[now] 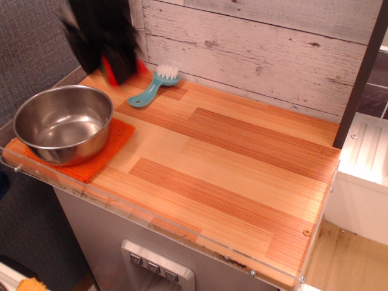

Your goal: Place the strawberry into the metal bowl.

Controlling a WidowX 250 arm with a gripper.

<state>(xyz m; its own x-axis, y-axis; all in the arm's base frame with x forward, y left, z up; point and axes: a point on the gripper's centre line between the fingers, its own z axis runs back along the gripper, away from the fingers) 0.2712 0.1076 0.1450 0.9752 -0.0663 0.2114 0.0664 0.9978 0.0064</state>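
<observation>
Fingers (112, 71) motion-blurred, cropped at top; red strawberry (108, 70) smear between them, grip unclear; metal bowl (63, 124) empty.
</observation>
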